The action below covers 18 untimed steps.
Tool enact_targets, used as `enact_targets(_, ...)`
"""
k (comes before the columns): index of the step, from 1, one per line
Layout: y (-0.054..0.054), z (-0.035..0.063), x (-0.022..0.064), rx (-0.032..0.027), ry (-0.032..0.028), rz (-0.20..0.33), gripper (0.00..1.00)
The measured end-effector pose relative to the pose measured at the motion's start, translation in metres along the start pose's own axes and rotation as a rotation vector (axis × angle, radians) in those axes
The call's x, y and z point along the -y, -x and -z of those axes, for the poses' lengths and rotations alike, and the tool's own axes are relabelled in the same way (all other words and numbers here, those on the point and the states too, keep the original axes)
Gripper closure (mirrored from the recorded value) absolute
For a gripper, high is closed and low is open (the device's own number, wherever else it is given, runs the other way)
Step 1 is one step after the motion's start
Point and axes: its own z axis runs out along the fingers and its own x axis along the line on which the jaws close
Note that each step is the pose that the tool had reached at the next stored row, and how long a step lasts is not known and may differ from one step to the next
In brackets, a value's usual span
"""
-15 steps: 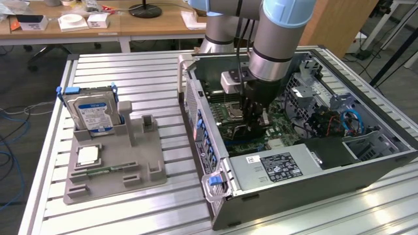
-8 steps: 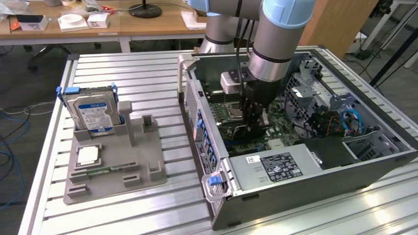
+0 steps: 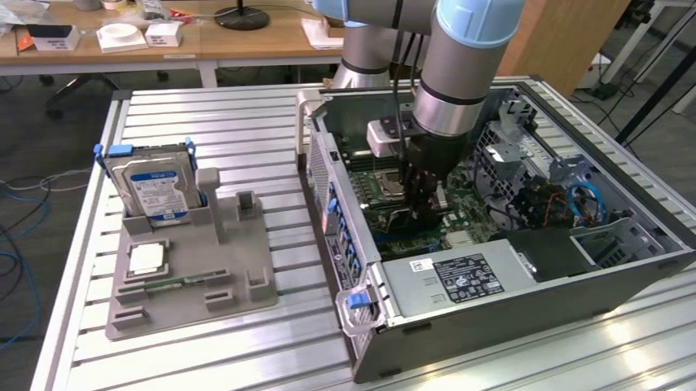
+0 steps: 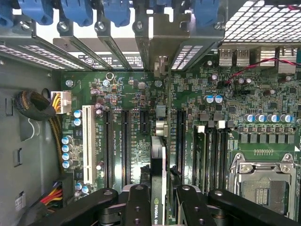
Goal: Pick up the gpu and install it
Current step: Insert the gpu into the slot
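We find the arm reaching straight down into the open computer case (image 3: 609, 269), which lies on its side on the slatted aluminium table (image 3: 218, 114), at the exterior view's right. The gripper (image 3: 426, 213) sits low over the green motherboard (image 3: 419, 236), in the middle of the case.

In the wrist view the gripper (image 4: 158, 207) has its two black fingers (image 4: 137, 207) at either face of the gpu (image 4: 158, 165), and the jaws are opening to release the card, which we see edge-on between them. The card stands upright on its edge, running from between the fingers toward the rear slot brackets (image 4: 117, 42) of the case. Its metal bracket end (image 4: 161, 66) meets the rear wall among the blue retaining clips (image 4: 75, 12). The card lies in line with the expansion slots (image 4: 126, 141), between two of the long black ones; we cannot tell whether its edge connector is fully seated.

On the table at the exterior view's left, well apart from the case, a grey parts fixture (image 3: 196, 277) carries a hard drive (image 3: 158, 189) with a blue-white label standing upright at its far end, a square processor (image 3: 147, 259) lying flat, and a narrow green memory stick (image 3: 179, 284) lying nearer us. The empty CPU socket (image 4: 264, 186) shows on the board beside the gripper.
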Motion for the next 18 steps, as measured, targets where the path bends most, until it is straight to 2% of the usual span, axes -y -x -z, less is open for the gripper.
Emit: enact_targets(18,0.0,-0.0013,-0.0001,0.0,0.0,0.0,0.74)
